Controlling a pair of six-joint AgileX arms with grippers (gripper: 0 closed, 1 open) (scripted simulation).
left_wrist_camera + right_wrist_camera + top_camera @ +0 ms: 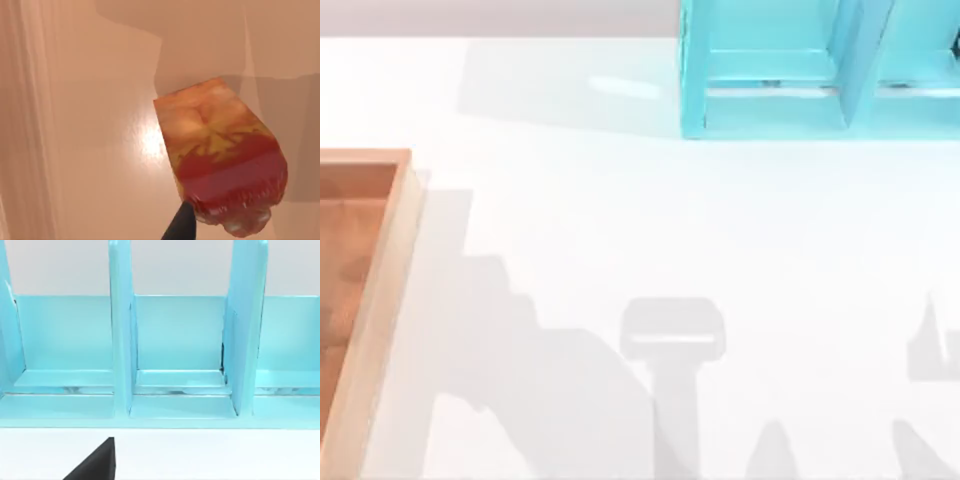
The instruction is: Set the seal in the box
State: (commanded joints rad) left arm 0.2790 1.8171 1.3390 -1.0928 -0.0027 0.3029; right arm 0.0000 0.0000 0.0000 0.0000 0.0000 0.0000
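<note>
The seal (pixel 220 150), a mottled red and orange block, hangs close to the left wrist camera. My left gripper (pixel 220 225) is shut on its lower end, with one dark finger (pixel 181 226) showing beside it. Behind the seal lies the orange-brown floor of the box (pixel 75 130), and the seal's shadow falls on that floor. From above, the box (pixel 395 260) with its light wooden rim sits at the table's left edge. A dark part of my right gripper (pixel 95 465) shows over the white table, facing the shelf.
A turquoise shelf unit (pixel 780 100) stands at the back right of the table, its open compartments (pixel 177 340) facing my right wrist camera. Grey shadows of both arms fall across the front of the white table (pixel 620 220).
</note>
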